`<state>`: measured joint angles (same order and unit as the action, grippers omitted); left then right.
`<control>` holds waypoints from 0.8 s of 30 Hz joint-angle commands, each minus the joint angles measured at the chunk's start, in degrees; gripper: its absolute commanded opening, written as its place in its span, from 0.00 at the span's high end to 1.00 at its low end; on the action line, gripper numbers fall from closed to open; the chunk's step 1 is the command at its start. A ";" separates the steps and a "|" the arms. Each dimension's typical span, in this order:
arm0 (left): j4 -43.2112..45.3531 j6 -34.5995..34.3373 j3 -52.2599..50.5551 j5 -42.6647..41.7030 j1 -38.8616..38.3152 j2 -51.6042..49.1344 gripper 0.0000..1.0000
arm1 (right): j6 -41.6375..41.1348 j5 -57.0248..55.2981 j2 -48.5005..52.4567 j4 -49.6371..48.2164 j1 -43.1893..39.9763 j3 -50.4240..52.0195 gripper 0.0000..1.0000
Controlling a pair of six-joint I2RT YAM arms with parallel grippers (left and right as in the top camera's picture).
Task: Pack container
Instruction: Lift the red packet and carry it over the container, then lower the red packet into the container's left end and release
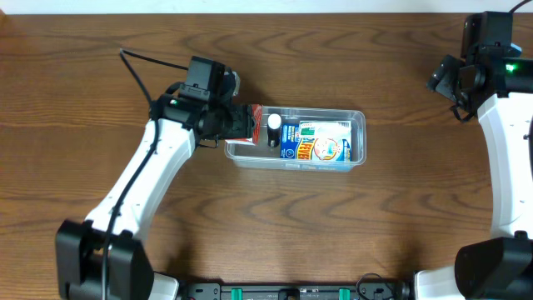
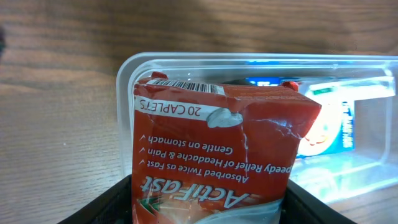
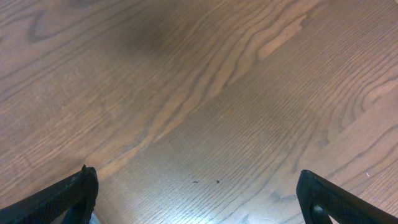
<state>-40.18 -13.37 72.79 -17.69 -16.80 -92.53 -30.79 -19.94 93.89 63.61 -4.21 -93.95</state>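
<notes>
One container (image 1: 293, 166) sits mid-table (image 1: 100, 50). The left gripper (image 1: 240, 123) has its fingers pinching one red caplet box (image 2: 211, 143) over the container's left end. Inside there's one blue-and-white package (image 1: 312, 148) and one white-capped item (image 1: 273, 122) (can't make out more). The right gripper (image 3: 199, 190) hovers over the table's far right corner, fingers spread wide, holding nothing.

Likely a robotics lab bench: a wood-grain desk (image 1: 83, 42), with a white left arm (image 1: 141, 179) and right arm (image 1: 508, 158) rising from a black mounting rail (image 1: 291, 292) along the frame's bottom edge.
</notes>
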 commanded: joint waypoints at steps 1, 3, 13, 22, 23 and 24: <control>0.42 -0.90 1.38 -0.31 -0.07 -2.16 0.34 | 0.22 -0.61 0.24 0.09 -0.55 -0.02 0.01; 0.46 -0.90 1.38 -0.31 -0.07 -3.08 0.34 | 0.22 -0.61 0.24 0.09 -0.55 -0.02 0.01; 1.27 -0.68 1.33 1.36 -1.81 -4.48 0.34 | 0.22 -0.61 0.24 0.09 -0.55 -0.02 0.01; 1.53 -0.68 1.33 1.92 -2.25 -7.48 0.34 | 0.22 -0.61 0.24 0.09 -0.55 -0.02 0.01; 1.53 -0.68 1.33 2.21 -2.25 -7.48 0.34 | 0.22 -0.61 0.24 0.09 -0.55 -0.02 0.01; 1.53 -0.70 1.33 2.78 -2.27 -7.45 0.34 | 0.22 -0.61 0.24 0.09 -0.55 -0.02 0.01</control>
<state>-38.65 -13.74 72.79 -16.49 -19.09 -99.85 -30.79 -19.97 93.89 63.61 -4.21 -93.95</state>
